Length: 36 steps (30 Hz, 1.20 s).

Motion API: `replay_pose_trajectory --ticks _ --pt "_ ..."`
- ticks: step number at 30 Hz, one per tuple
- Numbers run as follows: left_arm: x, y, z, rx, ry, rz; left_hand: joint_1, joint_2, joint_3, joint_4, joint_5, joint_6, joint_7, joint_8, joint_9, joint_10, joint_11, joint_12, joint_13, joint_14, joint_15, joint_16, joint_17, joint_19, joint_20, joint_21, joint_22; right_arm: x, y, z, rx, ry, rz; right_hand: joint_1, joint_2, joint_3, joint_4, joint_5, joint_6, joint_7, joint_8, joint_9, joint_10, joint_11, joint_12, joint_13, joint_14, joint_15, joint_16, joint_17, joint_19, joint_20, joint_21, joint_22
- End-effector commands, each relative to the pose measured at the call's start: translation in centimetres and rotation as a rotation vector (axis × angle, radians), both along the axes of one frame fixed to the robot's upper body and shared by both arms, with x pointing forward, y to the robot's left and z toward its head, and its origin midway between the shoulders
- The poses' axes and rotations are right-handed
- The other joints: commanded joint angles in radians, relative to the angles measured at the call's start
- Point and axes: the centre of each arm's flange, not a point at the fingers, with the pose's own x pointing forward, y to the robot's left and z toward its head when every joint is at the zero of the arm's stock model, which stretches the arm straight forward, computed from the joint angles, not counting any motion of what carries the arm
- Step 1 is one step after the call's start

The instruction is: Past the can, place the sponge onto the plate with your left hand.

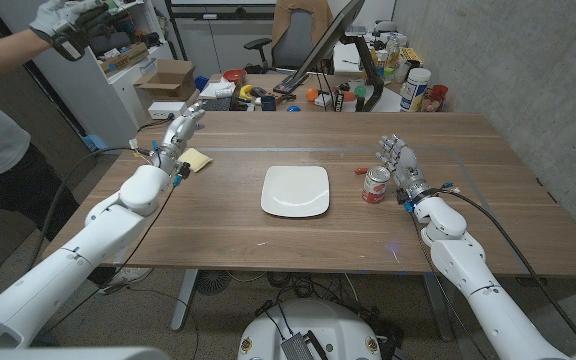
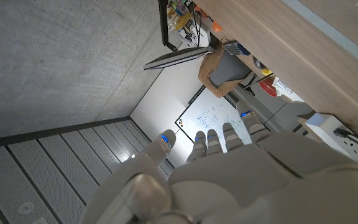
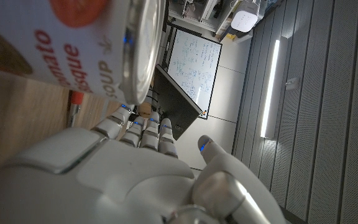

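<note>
The yellow sponge [image 1: 197, 161] lies on the wooden table [image 1: 468, 140] at the left. My left hand [image 1: 181, 128] hovers just behind it, fingers stretched out and apart, holding nothing; its palm [image 2: 229, 174] shows in the left wrist view. A white square plate [image 1: 295, 190] sits in the middle of the table. To its right stands a red and white soup can [image 1: 376, 184], seen close up [image 3: 73, 43] in the right wrist view. My right hand [image 1: 400, 160] stands beside the can's right side, fingers extended and empty [image 3: 135, 174].
A small red object [image 1: 361, 171] lies just left of the can. Bottles, jars and a monitor [image 1: 338, 45] crowd the table's far edge. At the left stands a person, whose gloved hand [image 1: 68, 25] holds a dark device. A cardboard box [image 1: 168, 78] sits behind.
</note>
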Motion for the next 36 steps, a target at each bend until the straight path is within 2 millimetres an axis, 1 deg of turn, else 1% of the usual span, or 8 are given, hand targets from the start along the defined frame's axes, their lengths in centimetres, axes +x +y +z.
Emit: replay_pose_trajectory --ticks 1,8,9,11,17,27,34,36 --pt "-1.2 2.4 3.3 0.258 -0.007 0.374 -0.013 0.072 0.000 0.007 0.000 0.011 -0.008 0.009 0.002 0.004 0.003 0.005 0.006 0.003 0.003 0.009 0.004 -0.001 -0.007 0.003 0.003 -0.1 -0.2 0.3 -0.003 -0.010 -0.007 -0.001 0.086 0.009 -0.001 0.008 0.007 0.001 0.006 0.004 0.008 0.000 0.005 0.004 0.004 -0.010 0.005 0.003 0.008 -0.059 0.005 0.005" --pt "-2.5 3.1 5.5 0.366 -0.029 0.496 -0.031 0.061 -0.014 0.013 -0.003 0.027 -0.003 0.012 0.003 0.015 0.000 0.009 0.007 0.008 0.002 0.011 0.007 0.001 -0.006 0.003 0.004 -0.3 -0.4 0.2 0.002 -0.010 -0.012 0.000 0.086 0.010 -0.001 0.008 0.007 0.003 0.006 0.004 0.011 0.002 0.006 0.004 0.006 -0.009 0.006 0.002 0.011 -0.061 0.006 0.005" --pt "-2.5 3.2 5.5 0.373 -0.032 0.505 -0.038 0.061 -0.018 0.014 -0.002 0.038 0.003 0.015 0.004 0.024 0.002 0.012 0.007 0.009 0.002 0.011 0.008 0.002 -0.011 0.004 0.004 -0.3 -0.4 0.2 0.002 -0.009 -0.013 0.000 0.086 0.010 -0.001 0.008 0.007 0.003 0.006 0.004 0.011 0.002 0.006 0.004 0.006 -0.009 0.006 0.002 0.011 -0.061 0.006 0.005" --pt "-2.9 3.2 6.2 0.471 -0.025 0.595 -0.051 0.064 -0.023 0.014 -0.001 0.058 0.011 0.019 0.005 0.041 0.007 0.017 0.008 0.016 -0.001 0.013 0.009 0.014 -0.042 0.007 0.005 -0.3 -0.4 0.3 -0.001 -0.011 -0.015 0.000 0.086 0.010 -0.001 0.008 0.008 0.004 0.006 0.004 0.011 0.001 0.006 0.004 0.007 -0.009 0.006 0.002 0.011 -0.062 0.006 0.005" --pt "-3.2 3.1 6.5 0.552 -0.010 0.658 -0.057 0.070 -0.021 0.012 0.001 0.059 0.018 0.015 0.005 0.042 0.007 0.015 0.009 0.015 -0.004 0.011 0.008 0.014 -0.077 0.007 0.004 -0.2 -0.4 0.1 0.004 -0.010 -0.010 0.000 0.087 0.010 -0.001 0.008 0.008 0.005 0.006 0.004 0.011 0.003 0.006 0.004 0.008 -0.009 0.006 0.002 0.013 -0.063 0.006 0.005" --pt "-3.4 3.1 6.8 0.656 -0.020 0.797 -0.057 0.076 -0.015 0.008 0.002 0.050 0.014 0.009 0.005 0.039 -0.001 0.013 0.009 0.011 -0.009 0.008 0.007 0.013 -0.080 0.005 0.004 -0.1 -0.3 0.0 0.010 -0.009 -0.014 0.000 0.087 0.010 -0.001 0.008 0.008 0.006 0.005 0.004 0.012 0.006 0.006 0.004 0.010 -0.008 0.007 0.002 0.014 -0.063 0.007 0.005" --pt "-3.0 3.9 7.1 0.644 0.021 0.803 -0.057 0.075 -0.011 0.006 0.003 0.049 0.009 0.007 0.005 0.042 -0.004 0.013 0.009 0.016 -0.013 0.009 0.005 0.013 -0.080 0.005 0.003 -0.1 -0.2 0.1 0.005 -0.014 -0.009 0.000 0.087 0.011 -0.001 0.008 0.009 0.006 0.006 0.004 0.013 0.004 0.006 0.004 0.009 -0.008 0.006 0.002 0.014 -0.063 0.006 0.005" --pt "-2.8 4.2 7.0 0.642 0.022 0.819 -0.058 0.047 -0.018 -0.007 0.000 0.044 -0.001 0.005 0.005 0.042 -0.010 0.012 0.009 0.016 -0.021 0.005 0.001 0.013 -0.087 0.003 0.002 -0.1 -0.3 0.0 0.014 -0.013 -0.013 0.000 0.087 0.011 -0.001 0.008 0.009 0.006 0.006 0.004 0.012 0.003 0.006 0.004 0.009 -0.008 0.006 0.002 0.014 -0.063 0.006 0.005"
